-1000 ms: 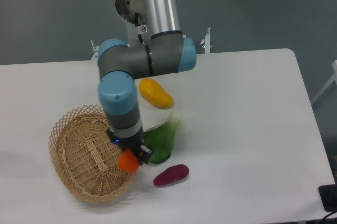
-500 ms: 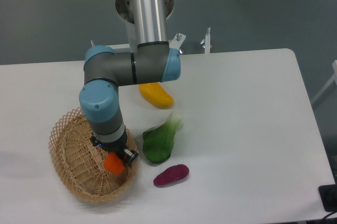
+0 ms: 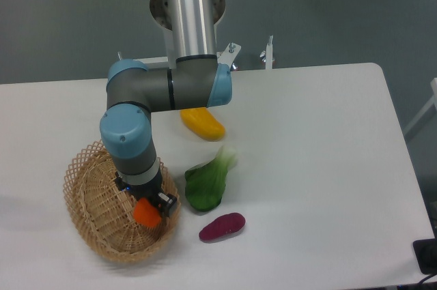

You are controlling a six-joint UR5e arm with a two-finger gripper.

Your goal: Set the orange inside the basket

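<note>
The orange (image 3: 145, 214) is a small bright orange chunk at the fingers of my gripper (image 3: 147, 212), which is opening to let it go. It is over the right inner part of the tan wicker basket (image 3: 95, 201), just inside the rim and a little above the woven floor. The arm's wrist hides the upper part of the gripper and part of the basket's right rim.
A green leafy vegetable (image 3: 207, 182) lies just right of the basket. A purple vegetable (image 3: 222, 226) lies in front of it. A yellow-orange mango-like fruit (image 3: 202, 123) lies behind, partly under the arm. The white table's front edge is close below the basket.
My gripper has carried the orange leftward from the basket's right rim to over its inside. In the last half second it moved only slightly left and down.
</note>
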